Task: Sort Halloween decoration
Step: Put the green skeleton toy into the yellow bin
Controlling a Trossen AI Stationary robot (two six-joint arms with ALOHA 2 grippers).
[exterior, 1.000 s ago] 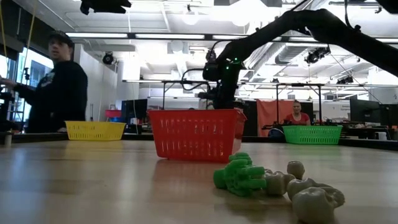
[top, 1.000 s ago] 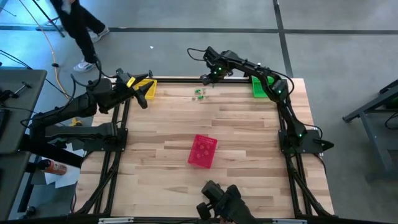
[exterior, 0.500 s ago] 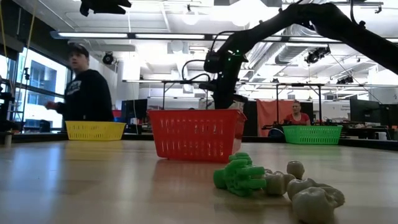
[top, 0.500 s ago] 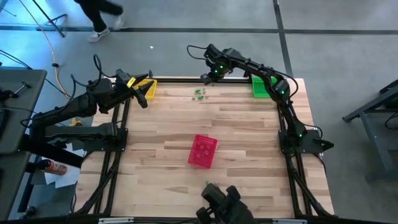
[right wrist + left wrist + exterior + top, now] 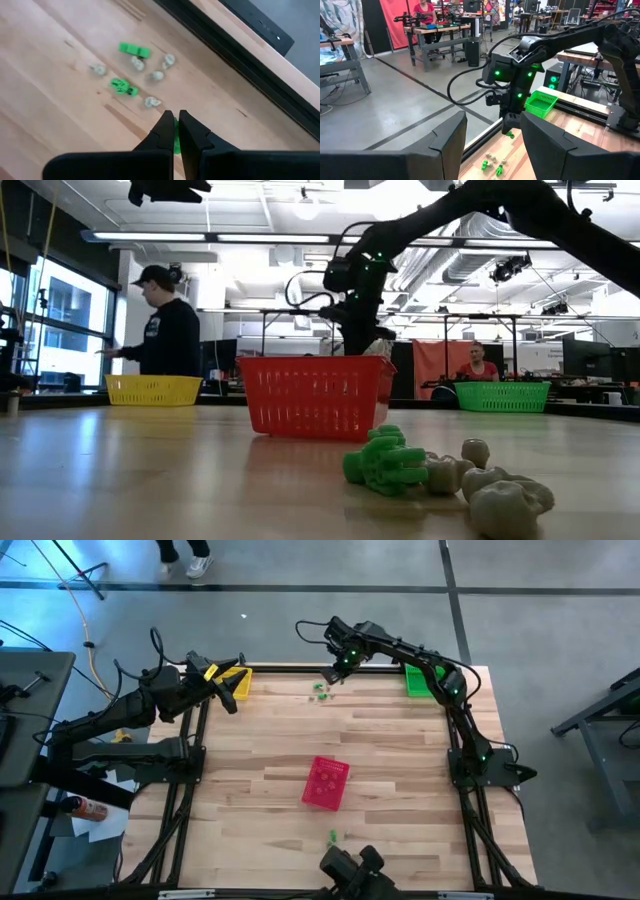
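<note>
A: How will the trinkets (image 5: 135, 75) handle?

B: My guess: very light, hard moulded bits, stiff and not fragile. They are small enough to skid on the bare desk (image 5: 380, 750) if nudged. Each is best taken across its narrowest part, from straight above, one at a time, since they lie close together.

A: Appearance?

B: A loose cluster of a few bright green lumpy pieces and several pale, off-white rounded ones. In the low view the green one (image 5: 387, 465) looks knobbly, with the pale ones (image 5: 505, 502) just beside it. Finer shape cannot be told.

A: Where are they?

B: On the desk at about 12 o'clock in the high view, near the far edge (image 5: 321, 690). A separate green speck lies near the 6 o'clock edge (image 5: 333, 836).

A: Right gripper (image 5: 174, 131)?

B: Raised above the cluster, jaws clenched on a small green piece (image 5: 175, 140), pinched at the tips.

A: Left gripper (image 5: 490, 145)?

B: Waiting at about 10 o'clock by the yellow basket (image 5: 235, 681), jaws released, holding nothing.

A: The other baskets?

B: The green basket (image 5: 417, 678) is at about 1 o'clock and the red basket (image 5: 325, 782) near the centre.
</note>
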